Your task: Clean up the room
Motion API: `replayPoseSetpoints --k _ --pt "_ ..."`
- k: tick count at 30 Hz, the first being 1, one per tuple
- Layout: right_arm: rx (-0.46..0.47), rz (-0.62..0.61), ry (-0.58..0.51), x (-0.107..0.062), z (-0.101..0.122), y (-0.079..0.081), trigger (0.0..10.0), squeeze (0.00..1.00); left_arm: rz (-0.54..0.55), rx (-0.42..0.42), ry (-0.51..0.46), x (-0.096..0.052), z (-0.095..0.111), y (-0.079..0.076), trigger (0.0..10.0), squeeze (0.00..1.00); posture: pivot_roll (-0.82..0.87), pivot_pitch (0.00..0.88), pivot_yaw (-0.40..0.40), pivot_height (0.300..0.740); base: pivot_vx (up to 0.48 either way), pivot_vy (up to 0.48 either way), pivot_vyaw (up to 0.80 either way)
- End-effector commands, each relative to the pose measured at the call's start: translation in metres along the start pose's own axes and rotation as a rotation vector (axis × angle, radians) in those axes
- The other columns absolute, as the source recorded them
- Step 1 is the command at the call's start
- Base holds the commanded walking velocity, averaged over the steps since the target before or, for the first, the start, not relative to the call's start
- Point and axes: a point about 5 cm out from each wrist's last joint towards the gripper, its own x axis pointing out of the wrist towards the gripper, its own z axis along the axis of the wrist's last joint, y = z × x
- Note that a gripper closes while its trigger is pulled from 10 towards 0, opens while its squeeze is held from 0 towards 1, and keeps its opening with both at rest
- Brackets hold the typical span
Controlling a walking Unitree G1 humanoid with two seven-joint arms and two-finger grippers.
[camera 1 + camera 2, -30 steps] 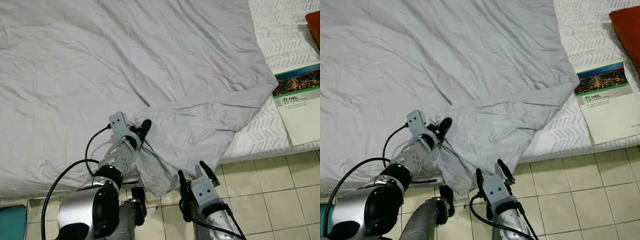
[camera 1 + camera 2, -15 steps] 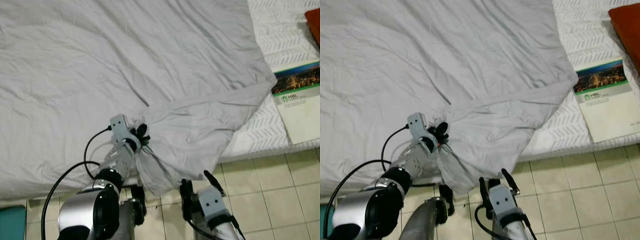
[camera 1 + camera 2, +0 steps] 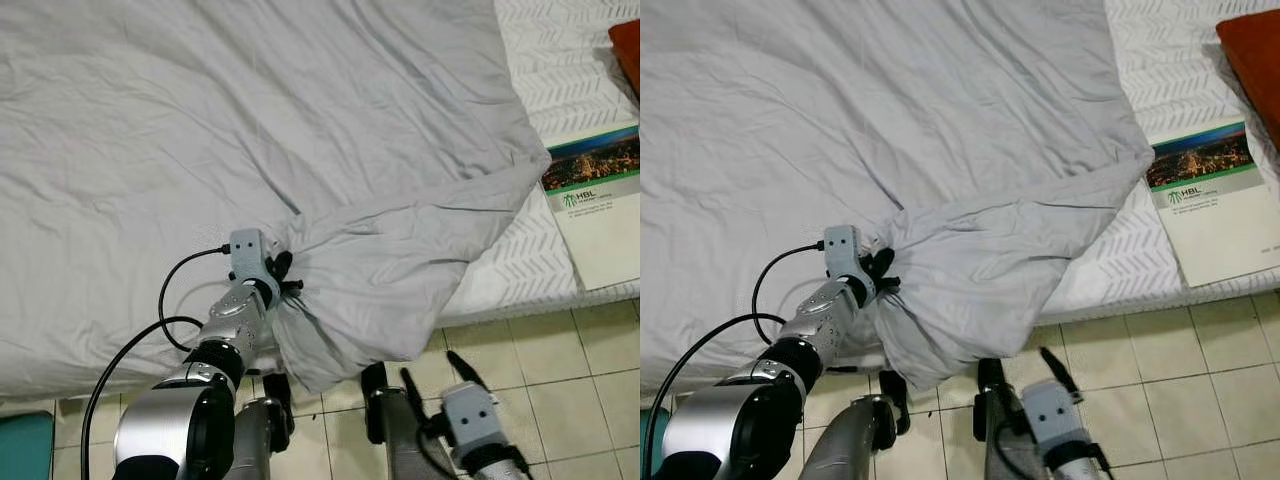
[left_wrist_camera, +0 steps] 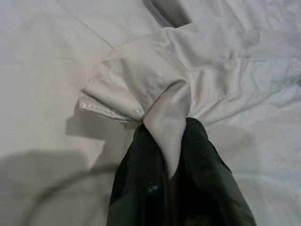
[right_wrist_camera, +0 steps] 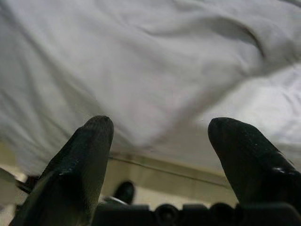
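Note:
A large grey bedsheet (image 3: 300,120) covers the bed, its near corner folded back and drooping over the bed's edge toward the floor. My left gripper (image 3: 283,274) is shut on a bunched fold of that sheet (image 4: 155,94) at the bed's near edge; the cloth is pinched between the black fingers (image 4: 141,165). My right gripper (image 3: 437,372) is over the floor tiles to the right of the hanging corner, open, with nothing between its fingers (image 5: 84,155). It points down and forward toward the sheet.
A green and white booklet (image 3: 595,195) lies on the bare patterned mattress (image 3: 560,60) at the right. An orange cushion (image 3: 1255,50) sits at the far right. Beige floor tiles (image 3: 570,360) run along the bed's near side. A teal object (image 3: 22,445) is at the bottom left corner.
The left gripper has closed on the sheet and gathered it into a tight bunch. The right gripper has moved to the right, away from the hanging corner.

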Motion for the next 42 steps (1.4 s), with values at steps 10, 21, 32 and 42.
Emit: replayPoseSetpoints --k 10,21,32,42 --pt "0.01 0.0 0.088 -0.001 -0.018 -0.013 10.0 0.0 -0.036 0.066 0.072 -0.004 -0.025 -0.007 10.0 0.0 -0.24 0.303 0.098 0.74 0.0 -0.236 0.0" --pt "0.013 -0.003 0.084 0.017 -0.019 -0.014 10.0 0.0 -0.132 0.131 0.102 -0.002 -0.034 -0.039 10.0 0.0 -0.25 0.207 0.136 0.74 0.0 -0.475 0.0" --pt "0.0 0.055 0.116 0.009 -0.029 -0.011 10.0 0.0 -0.202 0.175 0.138 -0.003 -0.046 -0.057 10.0 0.0 -0.27 0.151 0.147 0.74 0.0 -0.48 0.0" --pt "0.002 0.06 0.175 0.0 -0.044 -0.007 10.0 0.0 -0.311 0.221 0.203 -0.012 -0.071 -0.079 10.0 0.0 -0.3 0.131 0.173 0.74 0.0 -0.48 0.0"
